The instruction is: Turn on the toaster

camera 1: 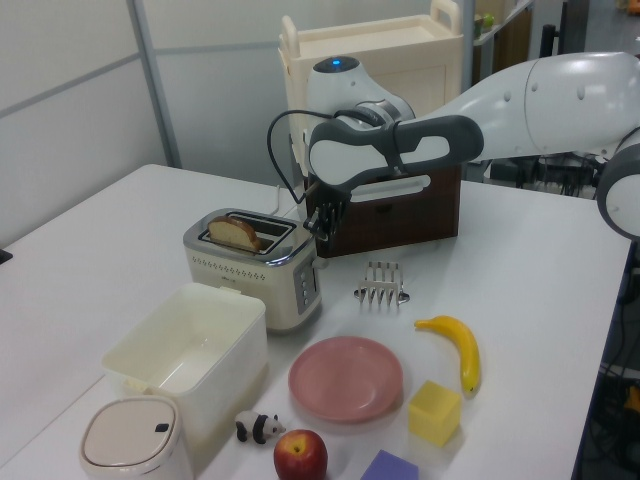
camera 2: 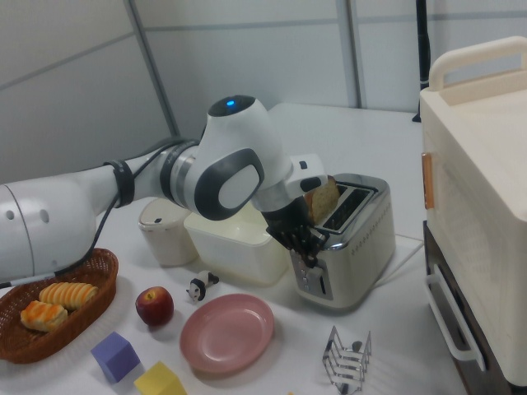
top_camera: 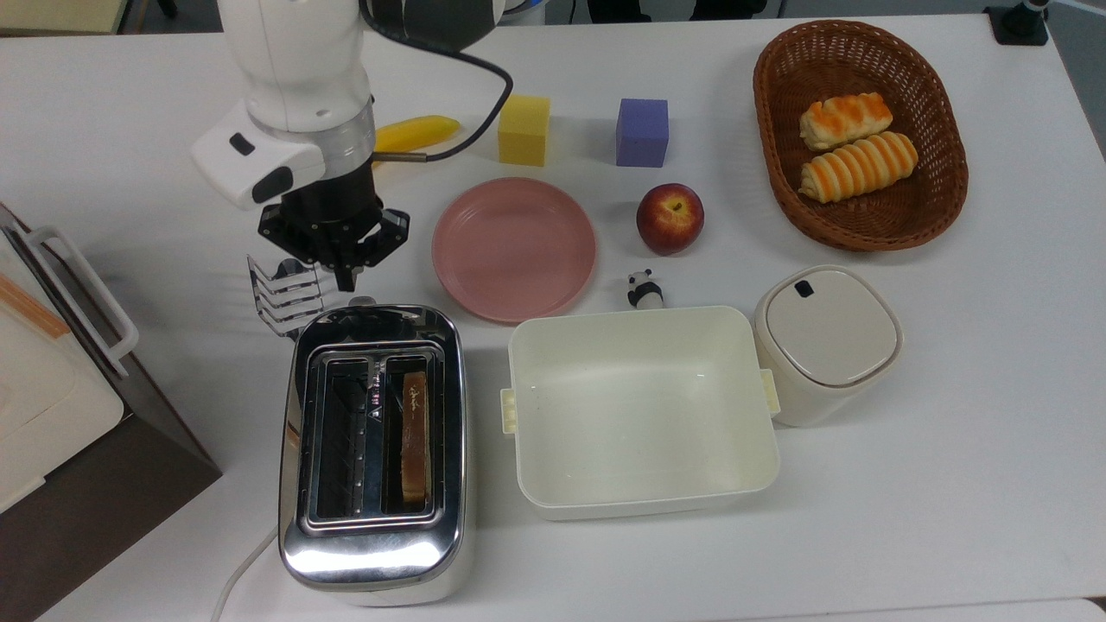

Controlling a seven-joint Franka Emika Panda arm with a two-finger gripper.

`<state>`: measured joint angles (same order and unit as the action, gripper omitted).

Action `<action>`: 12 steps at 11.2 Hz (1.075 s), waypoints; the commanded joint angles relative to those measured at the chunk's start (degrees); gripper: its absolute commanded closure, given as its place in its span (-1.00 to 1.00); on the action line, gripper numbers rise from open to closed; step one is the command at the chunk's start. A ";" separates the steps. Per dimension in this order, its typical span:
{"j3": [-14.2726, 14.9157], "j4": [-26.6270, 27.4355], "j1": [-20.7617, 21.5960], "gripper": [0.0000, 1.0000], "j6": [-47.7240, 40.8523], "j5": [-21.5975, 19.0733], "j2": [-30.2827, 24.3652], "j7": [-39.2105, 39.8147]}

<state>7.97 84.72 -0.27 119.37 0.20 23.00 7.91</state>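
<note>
The chrome toaster point(top_camera: 373, 453) stands at the near edge of the worktop point(top_camera: 950, 432) in the top view, one slice of bread point(top_camera: 415, 436) upright in its right slot and the other slot bare; just beside it is an open cream tub point(top_camera: 639, 410), and a wicker basket point(top_camera: 769, 155) well apart holds two striped rolls point(top_camera: 855, 147). The hand point(top_camera: 346, 278) points down over the toaster's far end, beside a wire toast rack point(top_camera: 285, 294), fingers drawn together and gripping nothing.

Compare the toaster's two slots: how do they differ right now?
In the top view, the toaster has a right slot holding a slice of toast, while its left slot is bare, showing only dark wire guides. In the left view the slice stands proud of the top. Both slots are alike in length and run parallel.
</note>
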 commanded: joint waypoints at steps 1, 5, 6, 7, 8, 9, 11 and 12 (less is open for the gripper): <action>0.38 0.18 0.01 1.00 2.44 -1.26 0.73 1.31; 0.38 0.27 0.01 1.00 2.44 -1.17 2.84 1.32; 0.30 0.27 0.01 1.00 2.44 -1.17 3.10 1.32; 0.21 0.45 0.10 1.00 2.44 -1.17 3.54 1.32; 0.21 0.62 0.18 1.00 2.44 -1.08 3.98 1.40; 0.21 0.54 0.18 1.00 2.44 -1.08 4.68 1.40; 0.12 0.54 0.36 1.00 2.53 -0.99 5.91 1.49; 0.12 0.54 0.36 1.00 2.62 -0.99 6.44 1.67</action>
<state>7.75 84.73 -0.45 120.88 0.20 28.00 7.92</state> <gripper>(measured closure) 0.991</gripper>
